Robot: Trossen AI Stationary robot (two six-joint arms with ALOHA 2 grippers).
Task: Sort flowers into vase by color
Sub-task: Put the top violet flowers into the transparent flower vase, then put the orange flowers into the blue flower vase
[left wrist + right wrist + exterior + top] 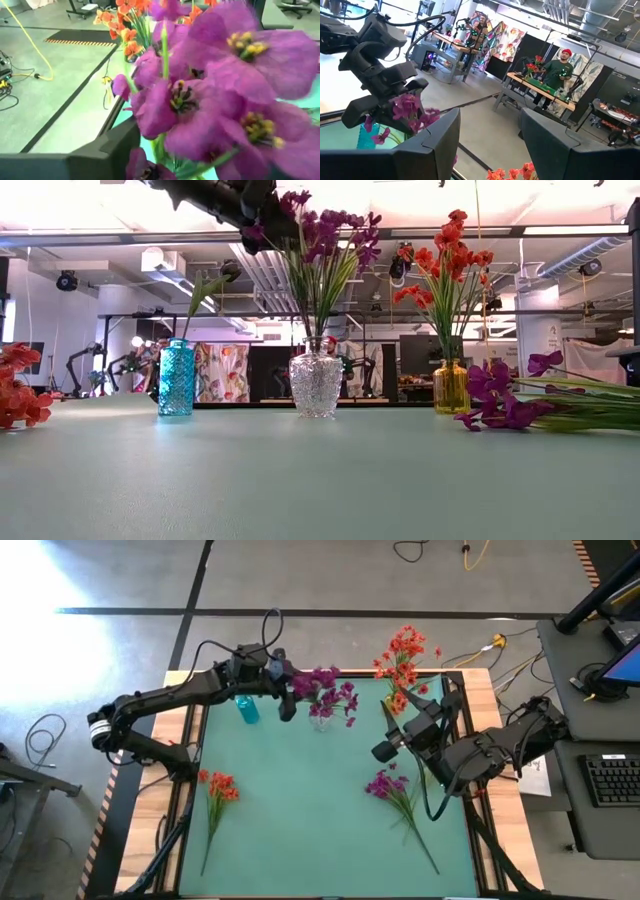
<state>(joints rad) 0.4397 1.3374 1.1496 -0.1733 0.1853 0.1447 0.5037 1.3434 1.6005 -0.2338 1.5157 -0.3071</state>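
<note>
While the high view lays out the whole green-topped table [320, 830], only the low view shows the three vases in profile: a blue glass vase [176, 378] with a dark bud on a green stem, a clear glass vase [316, 383] full of magenta-purple flowers [322, 232], and a yellow glass vase [451, 387] holding orange-red flowers [447, 255].

From above, the left pincer [286, 690] hangs just beside the magenta bunch over the clear vase, its fingers parted and closed on nothing. The left wrist view is almost filled by magenta petals right in front of one dark finger [107, 155], with the orange-red bunch behind.

The right pincer [385, 735] waits over the right part of the table, near the yellow vase. Its fingers [437, 145] stand apart in the right wrist view, with nothing between them. That view also shows the left pincer from the side above the magenta blooms.

Two bunches lie flat on the table: an orange-red sprig [216, 790] near the left edge and a magenta-purple sprig [395, 790] toward the right, just beside the right arm. In the low view each shows only at a picture edge.

No writing can be read. Beyond the table, the right wrist view shows a person in a green top and red cap [559, 70] at a workbench. The high view shows a keyboard [610, 780] on a desk to the right and cables on the floor.
</note>
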